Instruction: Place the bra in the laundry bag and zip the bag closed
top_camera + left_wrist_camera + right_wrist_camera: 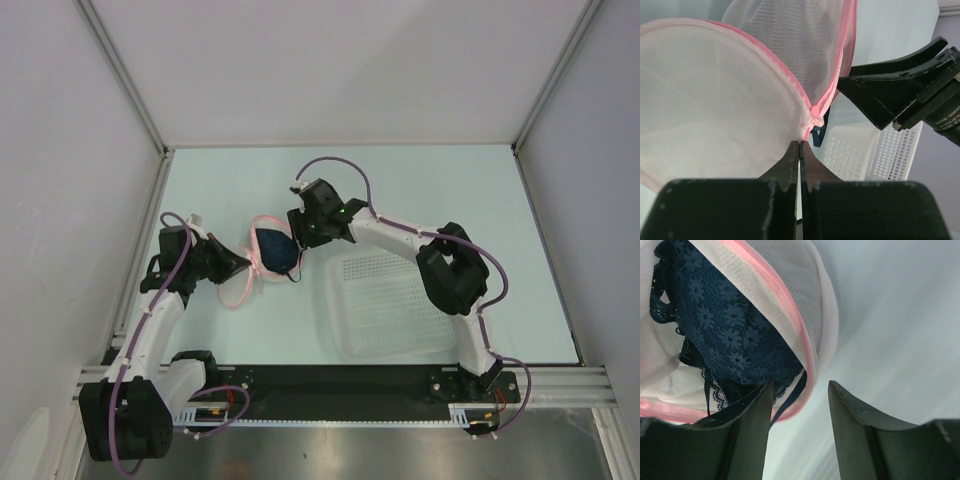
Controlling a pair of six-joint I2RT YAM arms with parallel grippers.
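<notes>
The laundry bag (243, 287), white mesh with pink trim, lies open like a clamshell left of centre. The navy bra (273, 250) sits inside its far half. My left gripper (238, 266) is shut on the bag's pink rim where the two halves meet, seen in the left wrist view (801, 143) with the bag (715, 110) spread above it. My right gripper (298, 238) is open and empty just right of the bag. In the right wrist view it (800, 400) hovers at the rim, over the lace bra (725, 325) in the bag (775, 295). A thin dark strap (790, 397) hangs over the rim.
A white perforated plastic basket (390, 305) stands right of the bag, close to it; it also shows in the left wrist view (880, 150). The pale table (420, 190) is bounded by white walls and metal posts. A black rail runs along the near edge.
</notes>
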